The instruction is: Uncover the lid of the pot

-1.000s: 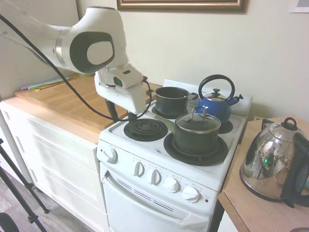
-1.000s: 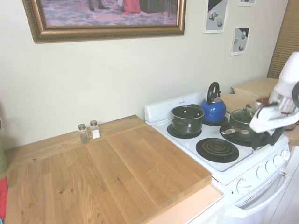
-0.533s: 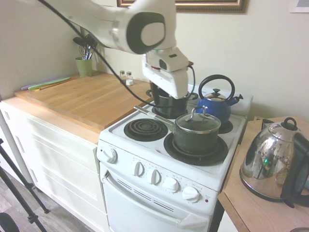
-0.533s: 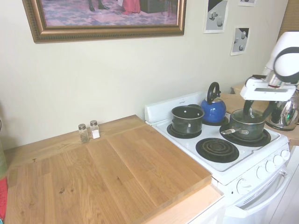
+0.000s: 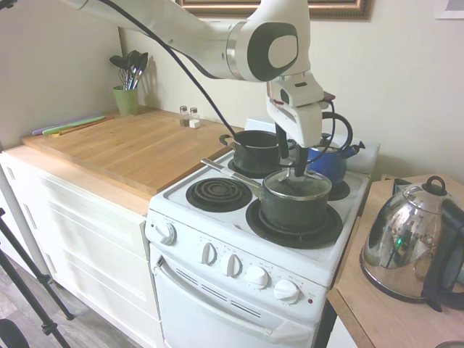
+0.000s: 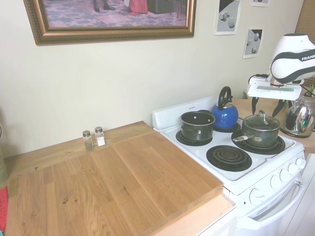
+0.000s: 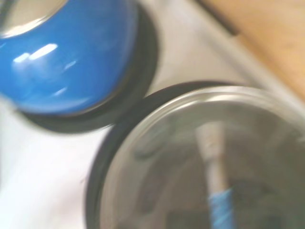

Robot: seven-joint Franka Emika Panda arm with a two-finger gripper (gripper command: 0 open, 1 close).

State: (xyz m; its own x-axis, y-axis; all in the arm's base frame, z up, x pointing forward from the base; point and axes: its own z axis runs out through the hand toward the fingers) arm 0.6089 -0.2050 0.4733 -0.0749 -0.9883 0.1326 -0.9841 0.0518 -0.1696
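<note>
The pot (image 5: 293, 207) is a dark saucepan on the stove's front right burner, its long metal handle (image 5: 230, 175) pointing left. The clear glass lid (image 5: 296, 184) sits on it with its knob (image 6: 262, 115) upright. My gripper (image 5: 291, 158) hangs just above the lid, over the knob, and is open; in the second exterior view the gripper (image 6: 267, 105) has one finger on each side of the knob, holding nothing. The wrist view shows the lid (image 7: 190, 157) close up and blurred, with a pale stick with a blue band showing at it.
A blue kettle (image 5: 324, 159) stands right behind the pot, and a dark two-handled pot (image 5: 257, 148) is on the back left burner. The front left coil (image 5: 218, 194) is bare. A shiny electric kettle (image 5: 406, 243) sits on the right counter, with a wooden counter (image 5: 130, 148) to the left.
The arm swung from the stove's front left corner, up and across to the right, and now hovers over the pot's lid. Pot and lid have not moved.
</note>
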